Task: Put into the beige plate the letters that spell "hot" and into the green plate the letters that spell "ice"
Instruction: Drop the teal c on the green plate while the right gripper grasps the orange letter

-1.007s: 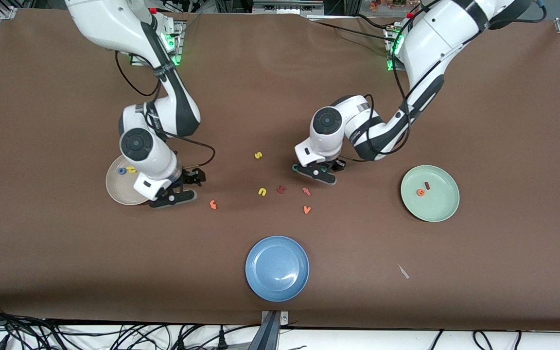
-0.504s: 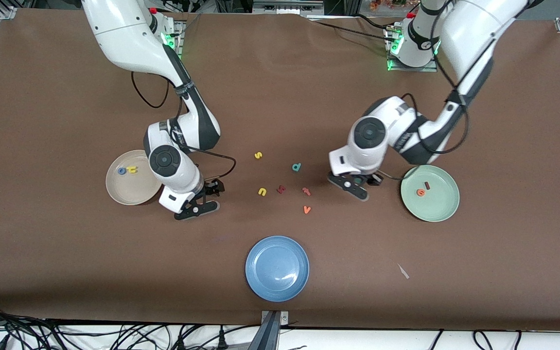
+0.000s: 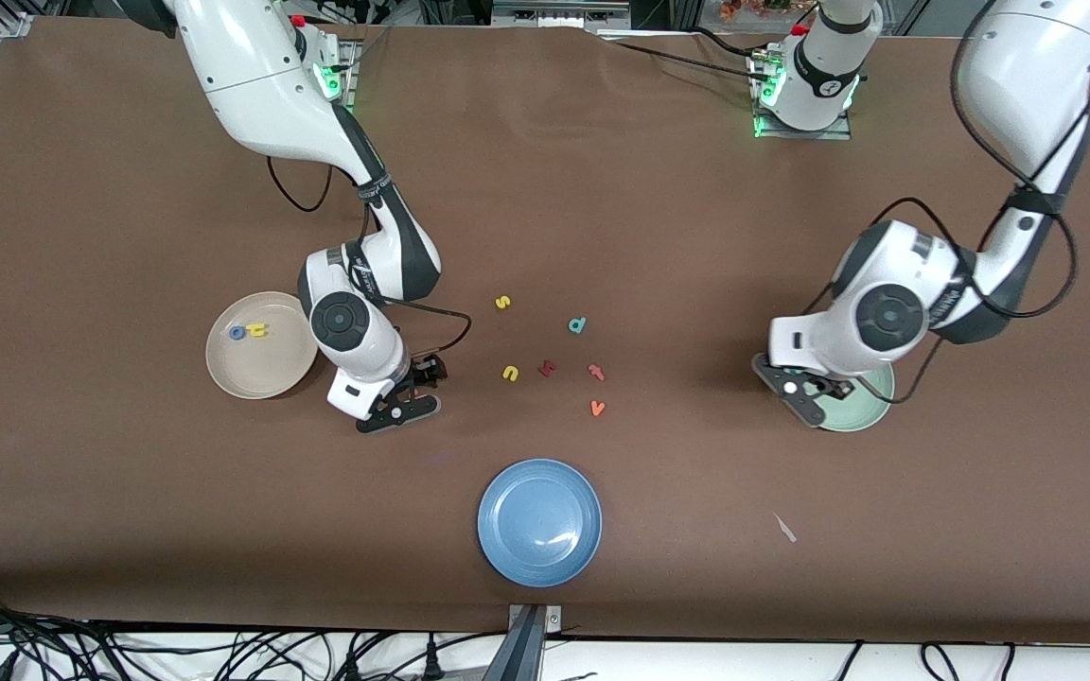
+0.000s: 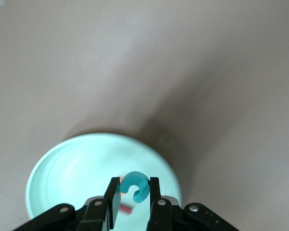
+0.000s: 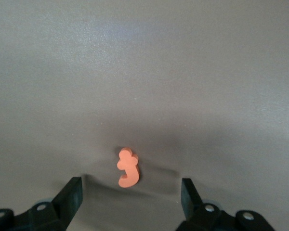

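Note:
My left gripper (image 4: 133,192) is shut on the teal c (image 4: 134,185) and hangs over the green plate (image 4: 77,178). In the front view the left gripper (image 3: 812,395) covers most of that plate (image 3: 865,409). Bits of an orange and a dark red letter show past the fingers. My right gripper (image 5: 130,190) stands open low over the table, with the orange t (image 5: 128,168) lying flat between its fingers. In the front view the right gripper (image 3: 401,402) hides the t. The beige plate (image 3: 256,371) holds the blue o (image 3: 237,333) and the yellow h (image 3: 258,330).
Loose letters lie mid-table: a yellow s (image 3: 502,303), a teal d (image 3: 578,325), a yellow u (image 3: 510,374), a dark red letter (image 3: 548,368), a pinkish t (image 3: 596,372) and an orange v (image 3: 598,408). A blue plate (image 3: 539,522) sits nearest the front camera.
The left arm has carried the teal c from the middle of the table to over the green plate. The right gripper has moved down from beside the beige plate to over the orange t.

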Controlling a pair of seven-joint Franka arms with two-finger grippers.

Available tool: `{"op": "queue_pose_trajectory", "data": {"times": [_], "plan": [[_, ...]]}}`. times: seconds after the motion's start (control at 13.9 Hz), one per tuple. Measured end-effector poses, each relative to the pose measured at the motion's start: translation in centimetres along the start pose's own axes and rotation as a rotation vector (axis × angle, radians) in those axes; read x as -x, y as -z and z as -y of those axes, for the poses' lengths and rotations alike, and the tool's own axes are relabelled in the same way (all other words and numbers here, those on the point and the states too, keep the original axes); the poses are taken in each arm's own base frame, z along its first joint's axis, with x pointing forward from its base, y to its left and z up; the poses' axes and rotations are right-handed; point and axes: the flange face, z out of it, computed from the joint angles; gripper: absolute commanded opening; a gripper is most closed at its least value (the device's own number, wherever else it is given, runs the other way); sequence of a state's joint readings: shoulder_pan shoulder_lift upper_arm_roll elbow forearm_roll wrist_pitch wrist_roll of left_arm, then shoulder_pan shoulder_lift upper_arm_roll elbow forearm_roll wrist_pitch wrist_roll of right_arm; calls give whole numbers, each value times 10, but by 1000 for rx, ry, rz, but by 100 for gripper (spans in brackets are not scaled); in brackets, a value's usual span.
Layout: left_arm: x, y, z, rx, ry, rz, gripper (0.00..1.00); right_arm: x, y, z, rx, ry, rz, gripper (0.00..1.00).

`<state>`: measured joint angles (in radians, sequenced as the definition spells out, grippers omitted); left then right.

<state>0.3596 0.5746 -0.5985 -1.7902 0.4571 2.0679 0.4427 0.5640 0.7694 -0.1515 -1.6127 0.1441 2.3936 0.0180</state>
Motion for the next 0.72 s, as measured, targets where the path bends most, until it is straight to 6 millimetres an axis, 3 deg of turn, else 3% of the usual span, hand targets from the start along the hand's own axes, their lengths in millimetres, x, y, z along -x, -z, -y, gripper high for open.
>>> {"op": "queue_pose_trajectory", "data": {"times": [0.22, 0.29, 0.36, 0.43, 0.72], "plan": [[17, -27, 0, 39, -33, 26, 15, 0, -1, -1, 1, 5, -5, 61], [16, -34, -7, 43, -46, 25, 30, -1, -3, -1, 1, 5, -9, 56], [14, -41, -13, 44, -57, 19, 75, -1, -4, -2, 2, 5, -13, 47], [14, -46, -16, 45, -64, 16, 100, -2, -4, -2, 2, 5, -19, 41], [18, -49, -15, 47, -65, 15, 100, -4, -1, -2, 1, 6, -29, 14]]}}
